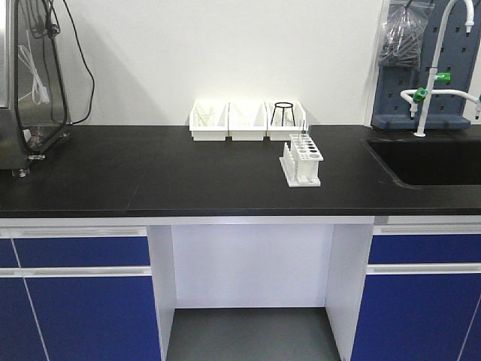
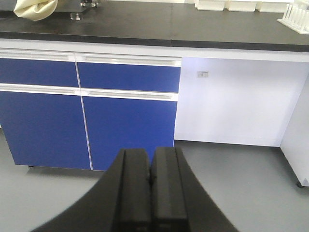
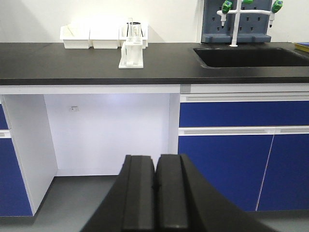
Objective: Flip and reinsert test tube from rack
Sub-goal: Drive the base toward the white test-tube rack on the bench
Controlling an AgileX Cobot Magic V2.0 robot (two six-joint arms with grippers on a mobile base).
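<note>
The small white rack (image 1: 302,159) stands on the black counter, in front of the right-hand bin. A clear test tube (image 3: 129,30) stands upright in the rack (image 3: 131,55) and rises above its top plate. It shows only faintly in the front view. One corner of the rack (image 2: 295,17) appears at the top right of the left wrist view. My left gripper (image 2: 151,152) is shut and empty, held low in front of the blue cabinets. My right gripper (image 3: 156,158) is also shut and empty, just above counter height, facing the kneehole.
Three white open-fronted bins (image 1: 246,120) line the wall, and the right one holds a black ring stand (image 1: 282,113). A sink (image 1: 432,159) with a white faucet (image 1: 436,75) is at the right. Dark equipment (image 1: 30,75) stands at the left end of the counter.
</note>
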